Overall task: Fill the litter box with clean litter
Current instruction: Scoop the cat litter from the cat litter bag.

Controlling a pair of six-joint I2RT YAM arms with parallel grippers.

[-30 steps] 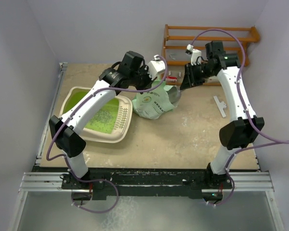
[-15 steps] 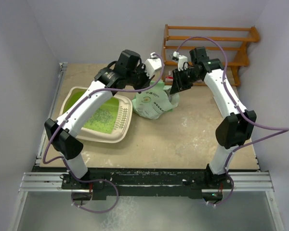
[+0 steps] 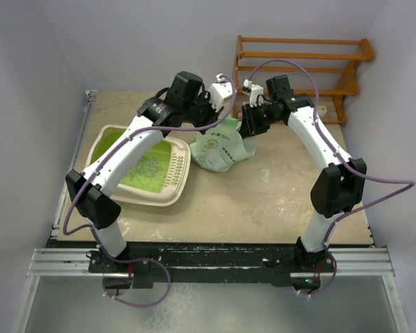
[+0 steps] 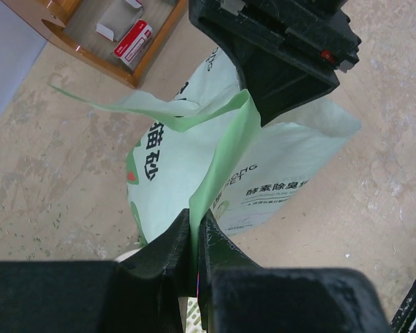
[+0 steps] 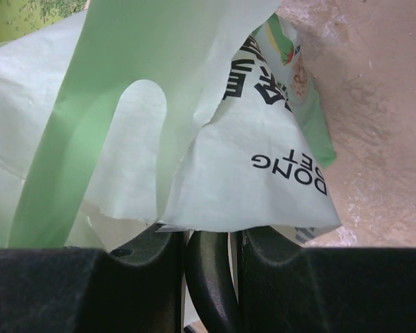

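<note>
The right fingers (image 5: 145, 277) have swung in to the bag (image 3: 220, 149) mouth, slightly parted, gripping a scoop, while the left fingers (image 4: 159, 260) pinch its rim shut, likely readying a pour into the litter box (image 3: 135, 199) alongside, which holds little clean litter (image 3: 149, 170).

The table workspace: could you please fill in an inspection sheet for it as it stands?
Surface: beige table, scuffed, with stray specks.
Job's things: litter box on the left, a thin patch of clean litter inside; litter bag beside its grille end.
Clutter: red-and-white carton on the rack.
Tools: left tool pinches the bag's top edge; right tool grips a scoop dipped into the bag.
Cables: purple cables loop off both arms.
Surroundings: wooden rack at the far right; plain walls.
</note>
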